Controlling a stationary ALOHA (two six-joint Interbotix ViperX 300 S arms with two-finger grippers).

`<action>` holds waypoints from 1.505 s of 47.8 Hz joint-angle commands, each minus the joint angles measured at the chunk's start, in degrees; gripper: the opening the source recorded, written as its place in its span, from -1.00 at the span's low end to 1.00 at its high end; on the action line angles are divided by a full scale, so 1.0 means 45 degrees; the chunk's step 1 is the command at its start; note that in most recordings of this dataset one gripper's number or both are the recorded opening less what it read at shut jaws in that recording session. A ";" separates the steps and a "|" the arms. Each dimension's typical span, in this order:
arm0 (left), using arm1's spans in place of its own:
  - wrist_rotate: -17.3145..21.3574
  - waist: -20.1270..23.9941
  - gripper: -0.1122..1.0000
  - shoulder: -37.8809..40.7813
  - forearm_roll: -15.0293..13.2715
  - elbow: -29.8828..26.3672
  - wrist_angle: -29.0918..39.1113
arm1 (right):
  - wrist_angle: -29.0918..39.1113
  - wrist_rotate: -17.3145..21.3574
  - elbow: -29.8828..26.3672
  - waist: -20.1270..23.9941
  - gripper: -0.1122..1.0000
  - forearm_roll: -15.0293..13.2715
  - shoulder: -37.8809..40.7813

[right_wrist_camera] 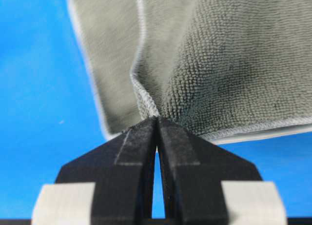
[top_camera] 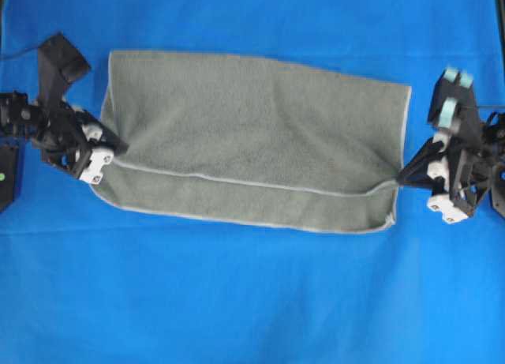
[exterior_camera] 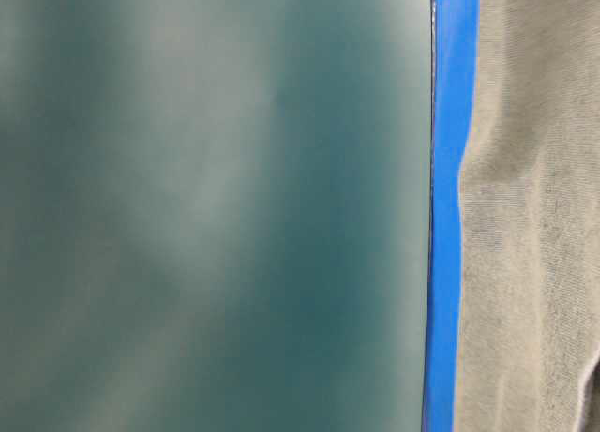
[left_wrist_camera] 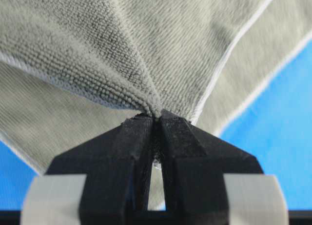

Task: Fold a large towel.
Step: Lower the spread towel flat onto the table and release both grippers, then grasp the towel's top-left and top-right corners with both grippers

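Observation:
The grey-green towel (top_camera: 252,135) lies across the middle of the overhead view, its upper layer folded down so a pale hem runs across it above the lower strip. My left gripper (top_camera: 120,152) is shut on the towel's left edge, the cloth bunched at its fingertips (left_wrist_camera: 157,115). My right gripper (top_camera: 401,178) is shut on the towel's right edge, pinching the hem at its tips (right_wrist_camera: 157,118). Both pinched edges look lifted and pulled taut between the arms. The towel (exterior_camera: 534,207) fills the right side of the table-level view.
A bright blue sheet (top_camera: 252,301) covers the whole table under the towel. The left arm's black body (top_camera: 47,119) sits at the left edge and the right arm's body (top_camera: 465,159) at the right edge. Blurred dark green fills most of the table-level view.

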 commanded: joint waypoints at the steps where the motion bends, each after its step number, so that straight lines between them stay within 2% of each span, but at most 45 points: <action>1: -0.0352 -0.0664 -0.78 0.0059 0.0020 0.0000 0.0059 | -0.0273 0.0195 -0.0391 0.0488 -0.78 0.0137 0.0566; 13: -0.1191 -0.2383 -0.78 -0.0508 0.0039 0.0078 0.1641 | -0.0332 0.1426 -0.0645 0.1738 -0.78 0.0176 0.1270; 24: -0.1191 -0.2734 -0.78 -0.0566 0.0078 0.0098 0.1504 | -0.0820 0.1660 -0.0625 0.1797 -0.74 -0.0039 0.1582; 26: -0.1191 -0.2734 -0.78 -0.0449 0.0078 0.0078 0.1504 | -0.0918 0.1660 -0.0664 0.1797 -0.62 -0.0098 0.1738; 32: -0.1172 -0.2734 -0.78 -0.0312 0.0098 -0.0059 0.1484 | -0.0996 0.1680 -0.0898 0.1797 0.08 -0.0313 0.2109; 36: -0.1172 -0.2734 -0.77 -0.0371 0.0098 -0.0156 0.1504 | -0.1016 0.1680 -0.0937 0.1797 0.39 -0.0508 0.2109; 40: -0.1016 -0.2734 -0.57 -0.0566 0.0098 -0.0352 0.1621 | -0.0977 0.1660 -0.1035 0.1797 0.35 -0.0723 0.1875; 44: -0.0781 -0.2734 -0.16 -0.0879 0.0137 -0.0664 0.1875 | -0.0957 0.1621 -0.1230 0.1797 0.31 -0.1035 0.1504; 47: -0.0508 -0.2656 0.23 -0.1133 0.0254 -0.0820 0.2227 | -0.0937 0.1602 -0.1387 0.1738 0.32 -0.1641 0.1074; 51: 0.0332 -0.2109 0.62 -0.1562 0.0332 -0.1094 0.2891 | -0.0937 0.1680 -0.1465 0.1328 0.32 -0.2559 0.0625; 53: 0.0840 -0.1680 0.70 -0.1719 0.0332 -0.1152 0.3008 | -0.0918 0.1719 -0.1426 0.0996 0.32 -0.2969 0.0449; 60: 0.3359 0.0527 0.64 -0.1836 0.0391 -0.1055 0.2187 | -0.0605 0.1699 -0.1328 -0.1055 0.32 -0.4492 0.0352; 62: 0.4336 0.1270 0.64 -0.1719 0.0371 -0.1035 0.1758 | -0.0566 0.1699 -0.1348 -0.1680 0.32 -0.4824 0.0410; 69: 0.6914 0.3164 0.65 -0.1094 0.0371 -0.1016 0.0762 | -0.0645 0.1699 -0.1328 -0.3750 0.32 -0.5742 0.1230; 72: 0.7988 0.3984 0.65 -0.0605 0.0371 -0.0918 0.0312 | -0.0781 0.1699 -0.1328 -0.4336 0.32 -0.6016 0.1797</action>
